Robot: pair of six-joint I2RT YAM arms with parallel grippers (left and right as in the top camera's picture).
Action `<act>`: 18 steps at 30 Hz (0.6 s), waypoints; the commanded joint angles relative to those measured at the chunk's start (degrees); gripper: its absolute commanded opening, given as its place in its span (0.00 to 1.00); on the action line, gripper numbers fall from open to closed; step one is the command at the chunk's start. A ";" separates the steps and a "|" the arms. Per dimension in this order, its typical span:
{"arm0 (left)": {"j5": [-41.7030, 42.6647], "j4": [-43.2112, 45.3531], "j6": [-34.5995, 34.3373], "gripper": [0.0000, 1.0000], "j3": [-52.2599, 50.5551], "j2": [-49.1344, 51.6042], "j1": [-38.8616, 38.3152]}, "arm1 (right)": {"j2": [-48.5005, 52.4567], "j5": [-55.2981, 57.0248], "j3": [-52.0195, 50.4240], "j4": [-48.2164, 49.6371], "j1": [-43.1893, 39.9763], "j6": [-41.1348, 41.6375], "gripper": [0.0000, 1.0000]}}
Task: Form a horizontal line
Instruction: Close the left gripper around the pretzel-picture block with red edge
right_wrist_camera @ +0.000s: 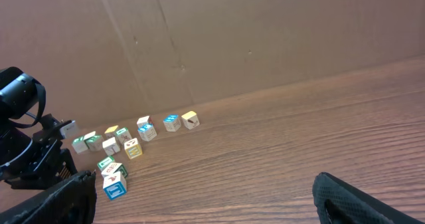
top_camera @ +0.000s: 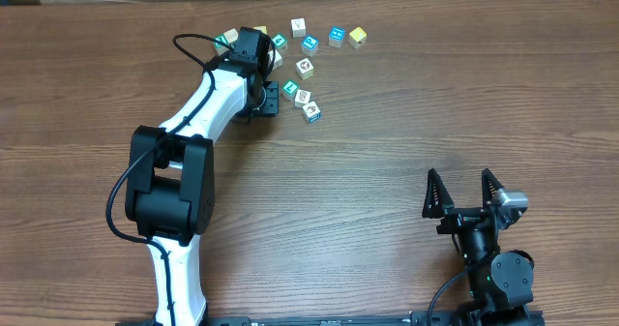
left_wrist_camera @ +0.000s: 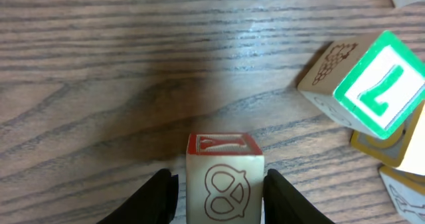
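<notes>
My left gripper [top_camera: 273,98] reaches over the cube cluster at the table's far middle. In the left wrist view its fingers [left_wrist_camera: 221,179] straddle a white cube with a pretzel picture and a red-framed top [left_wrist_camera: 224,154], which stands on the wood. The right finger touches the cube and a narrow gap shows at the left finger. A green-framed cube with a green L [left_wrist_camera: 378,91] lies tilted to its right and also shows overhead [top_camera: 291,88]. With a white cube [top_camera: 303,97] and a blue-sided cube [top_camera: 311,111] it makes a short diagonal run, not a horizontal line. My right gripper [top_camera: 464,192] is open and empty.
Several loose cubes are scattered behind the left gripper, among them a white one [top_camera: 299,26], a blue one [top_camera: 337,37], a yellowish one [top_camera: 358,37] and one with a picture [top_camera: 306,69]. The same cluster shows small in the right wrist view [right_wrist_camera: 133,147], below a brown cardboard wall [right_wrist_camera: 232,38].
</notes>
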 commanded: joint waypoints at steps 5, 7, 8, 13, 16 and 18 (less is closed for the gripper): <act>0.09 1.68 0.83 0.37 0.00 0.42 -0.02 | -0.57 -0.17 -0.61 0.20 -0.37 -0.02 1.00; 0.09 1.75 0.81 0.36 0.00 0.42 -0.02 | -0.57 -0.17 -0.61 0.20 -0.37 -0.04 1.00; 0.09 1.73 0.83 0.36 0.00 0.42 -0.02 | -0.57 -0.17 -0.61 0.20 -0.37 -0.02 1.00; 0.09 1.73 0.66 0.40 0.00 0.42 -0.02 | -0.57 -0.17 -0.61 0.20 -0.37 -0.02 1.00; 0.09 1.70 0.66 0.42 0.00 0.42 -0.02 | -0.57 -0.17 -0.61 0.20 -0.37 -0.02 1.00; 0.17 1.70 0.63 0.42 -0.02 0.57 -0.04 | -0.57 -0.17 -0.61 0.20 -0.37 -0.02 1.00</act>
